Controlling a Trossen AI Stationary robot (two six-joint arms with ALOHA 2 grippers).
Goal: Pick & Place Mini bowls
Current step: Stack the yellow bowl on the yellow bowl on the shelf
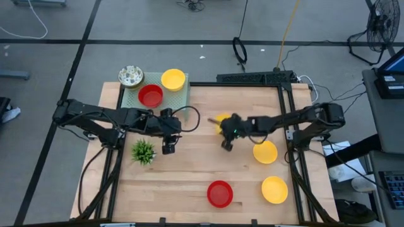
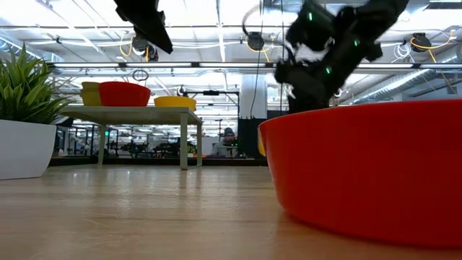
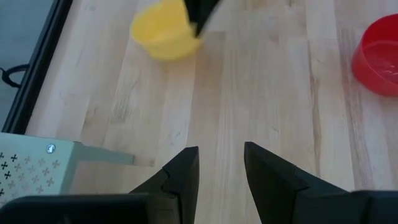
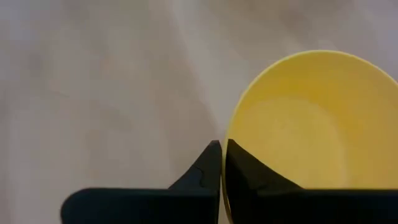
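No readable text or labels.

Showing: round yellow plastic bowls (image 1: 173,79) 4 | round red plastic bowls (image 1: 219,193) 2 | white speckled bowl (image 1: 130,76) 1 | green potted plant (image 1: 143,151) 1 | pale green mesh rack (image 1: 134,96) 1

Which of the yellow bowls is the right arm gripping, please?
The yellow bowl at mid-table, mostly hidden under the right gripper, whose fingers pinch its rim. Two other yellow bowls lie free nearer the right edge, and one sits on the green rack.
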